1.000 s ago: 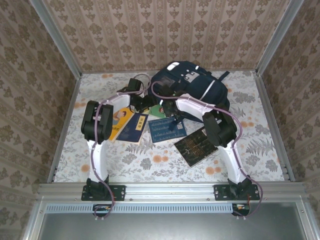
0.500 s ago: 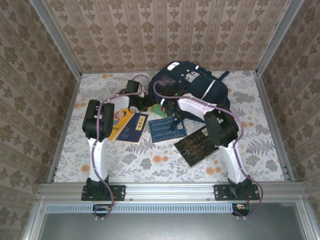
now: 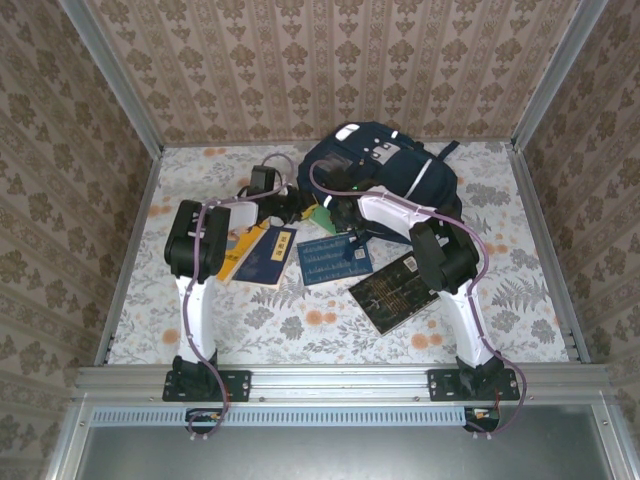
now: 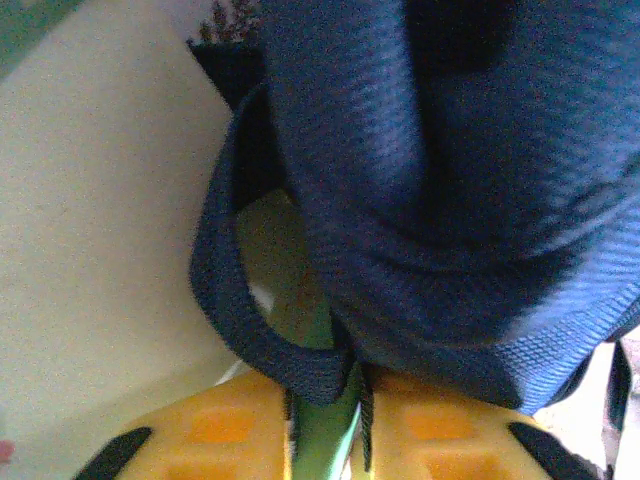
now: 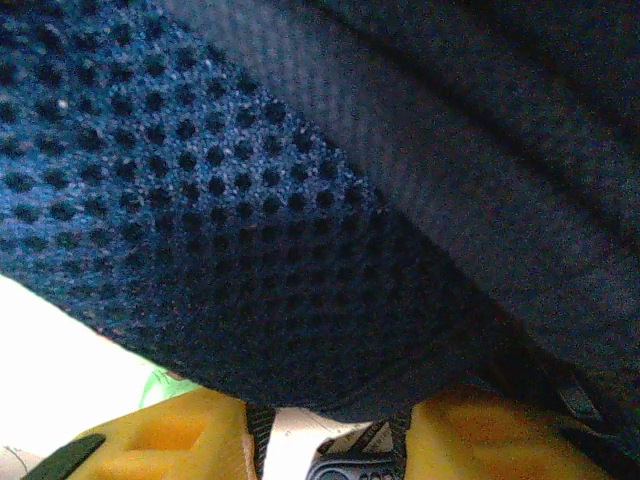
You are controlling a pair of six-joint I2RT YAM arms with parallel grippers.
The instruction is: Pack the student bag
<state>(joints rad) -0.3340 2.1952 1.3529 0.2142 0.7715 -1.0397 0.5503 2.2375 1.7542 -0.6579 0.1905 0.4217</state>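
The student bag (image 3: pixel 385 172), navy with white stripes, lies at the back of the table. My left gripper (image 3: pixel 297 205) is at its left edge. In the left wrist view the yellow fingers (image 4: pixel 220 430) stand close together, and my left gripper (image 4: pixel 325 385) is closing on the bag's navy strap (image 4: pixel 300 365) at the tips, with green showing behind. My right gripper (image 3: pixel 338 213) is at the bag's near edge. Seen from the right wrist, my right gripper (image 5: pixel 325 410) is part open at the bag's padded mesh fabric (image 5: pixel 200 230), which bulges down between the fingertips.
A green book (image 3: pixel 322 220) lies between the two grippers. In front of the bag lie a yellow and blue book (image 3: pixel 255 250), a blue book (image 3: pixel 335 258) and a dark book (image 3: pixel 395 290). Papered walls with metal rails close the table in.
The left jaws have closed in on the bag's edge. The left wrist has shifted slightly towards the bag; the books have not moved.
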